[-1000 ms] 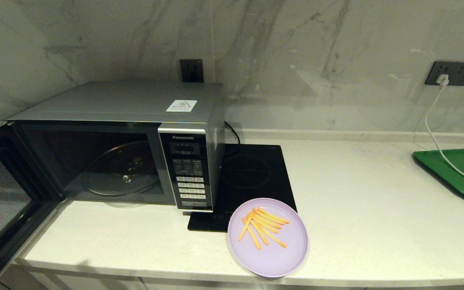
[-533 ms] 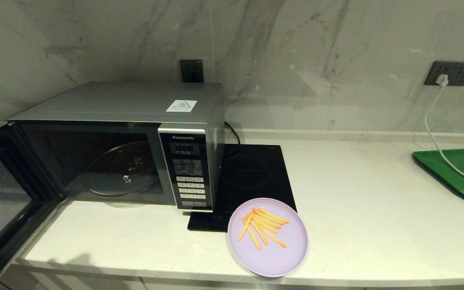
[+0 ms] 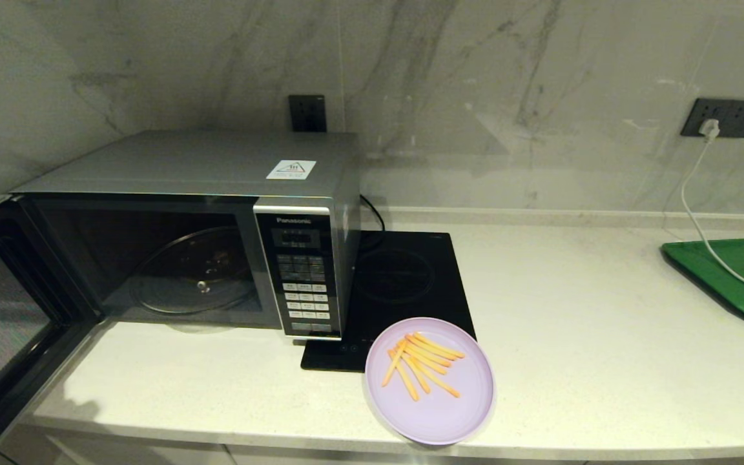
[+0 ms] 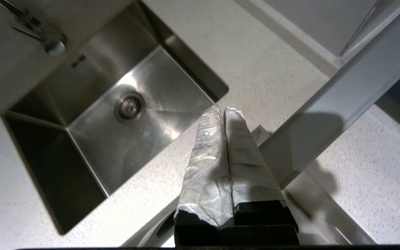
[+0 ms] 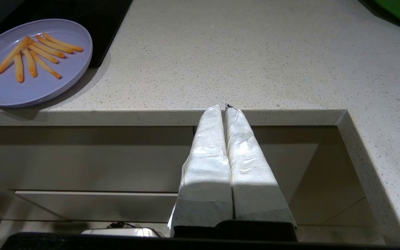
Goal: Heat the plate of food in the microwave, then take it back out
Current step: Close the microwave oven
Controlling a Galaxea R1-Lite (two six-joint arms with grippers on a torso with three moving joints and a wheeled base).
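Jaws of both the left gripper [image 4: 223, 110] and the right gripper [image 5: 225, 107] were seen pressed together, empty. A steel sink [image 4: 158, 93] and what was probably the microwave's open door [image 4: 328, 114] lay near the left one. The plate of food [image 3: 429, 380], lilac with orange fries, was half over the induction hob [image 3: 404, 284].

A: Where are the 2 arms? Neither shows from the head camera.

B: Only the wrist cameras catch them. The left gripper [image 4: 223, 109] has its 2 white-wrapped fingers [image 4: 207, 152] pressed flat together, pointing downward.

A: And the right?

B: The right gripper [image 5: 225, 107] is likewise closed, wrapped fingers [image 5: 245, 152] touching along their length, holding nothing.
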